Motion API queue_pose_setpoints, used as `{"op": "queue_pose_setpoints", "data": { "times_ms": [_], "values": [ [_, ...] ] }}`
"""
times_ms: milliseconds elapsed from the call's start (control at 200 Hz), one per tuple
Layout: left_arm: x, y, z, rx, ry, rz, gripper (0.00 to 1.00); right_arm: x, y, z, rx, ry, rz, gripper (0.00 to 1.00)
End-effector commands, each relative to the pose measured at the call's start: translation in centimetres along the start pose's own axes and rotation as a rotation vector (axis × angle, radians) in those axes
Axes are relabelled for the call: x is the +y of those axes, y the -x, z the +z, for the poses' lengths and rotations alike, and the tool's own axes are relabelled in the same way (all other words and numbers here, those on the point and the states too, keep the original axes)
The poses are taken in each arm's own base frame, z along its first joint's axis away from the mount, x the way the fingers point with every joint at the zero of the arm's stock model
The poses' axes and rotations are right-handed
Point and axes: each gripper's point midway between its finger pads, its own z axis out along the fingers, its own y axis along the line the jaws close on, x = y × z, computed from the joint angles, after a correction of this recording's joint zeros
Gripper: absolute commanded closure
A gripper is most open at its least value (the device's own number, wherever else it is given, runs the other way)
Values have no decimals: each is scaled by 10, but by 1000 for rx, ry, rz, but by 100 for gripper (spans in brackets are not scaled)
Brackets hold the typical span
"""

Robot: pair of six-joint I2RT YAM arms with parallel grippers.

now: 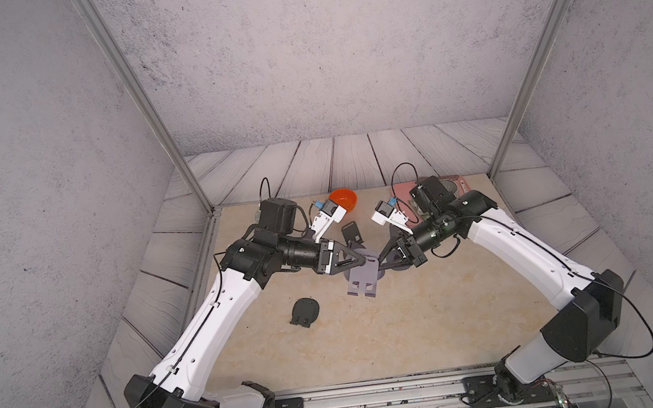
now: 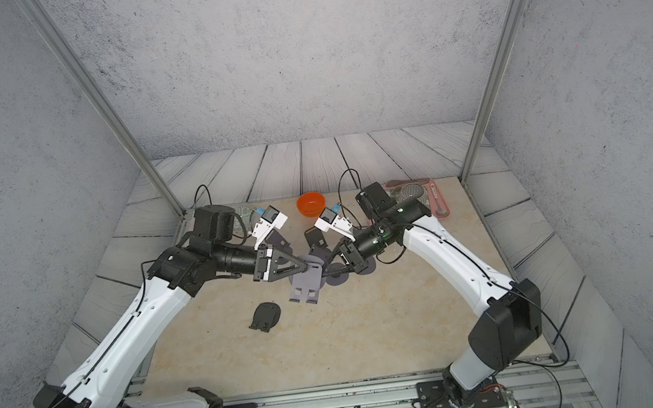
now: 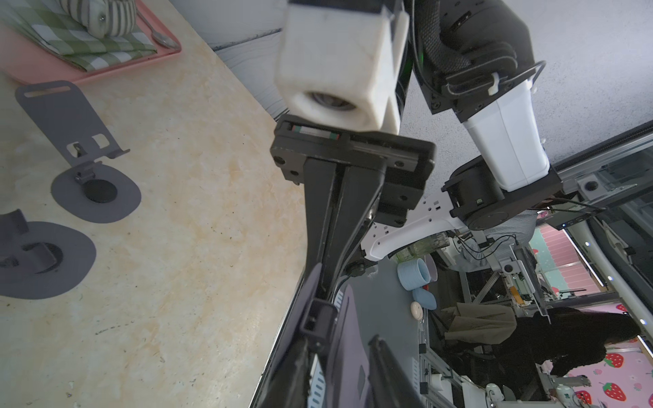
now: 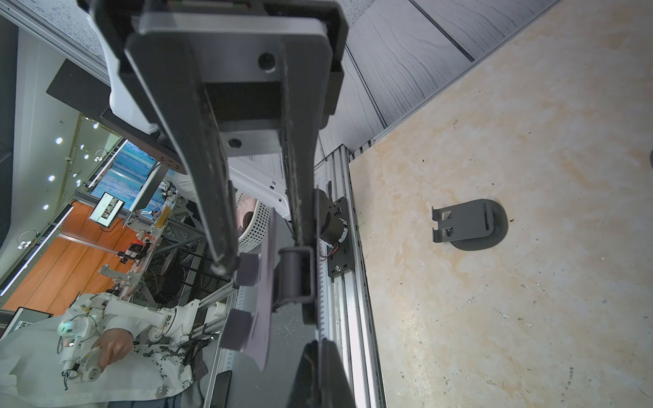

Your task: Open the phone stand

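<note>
Your phone stand (image 1: 362,280) is up off the table (image 1: 375,354), caught between the two sets of jaws, which meet nose to nose. That pairing makes sense. One side has to anchor a leaf while the other swings its partner about the hinge, and in the air nothing blocks the swing.

The right gripper (image 1: 380,258) is the anchor. Its jaws are squeezed fully together on one thin leaf of the stand, seen edge-on in the left wrist view.

The left gripper (image 4: 263,256) stands partly open, astride the slotted plate (image 4: 265,311). One fingertip (image 4: 222,252) sits by the plate's slotted end, and its mate lies against the hinge barrel (image 4: 295,275). Both look to be touching, yet you cannot tell whether they are pinching.

The plate hangs at a slant below the jaws, so I judge the stand only partly opened. A folded dark stand (image 1: 305,312) lies on the table, well clear of both jaws.
</note>
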Motion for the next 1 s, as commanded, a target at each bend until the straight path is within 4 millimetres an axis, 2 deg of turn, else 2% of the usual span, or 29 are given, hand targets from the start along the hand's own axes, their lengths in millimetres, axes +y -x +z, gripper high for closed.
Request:
{"op": "queue_pose_setpoints", "data": {
  "times_ms": [0, 160, 410, 545, 811, 996],
  "values": [
    [-11, -18, 8, 82, -48, -16, 74, 8, 10, 0, -29, 35, -56, 100],
    [-10, -18, 9, 88, -41, -9, 100, 6, 9, 1, -26, 30, -46, 100],
    [-26, -5, 2, 33, -65, 54, 100, 2, 5, 4, -22, 40, -18, 100],
    [-44, 22, -17, -97, -67, 126, 100, -9, -3, 9, -25, 52, 51, 100],
    [-83, 93, -66, -417, -105, 256, 100, -50, -33, 28, -30, 84, 256, 100],
    [-92, 125, -95, -576, -37, 327, 100, -81, -53, 42, -24, 88, 399, 100]
  ]
}}
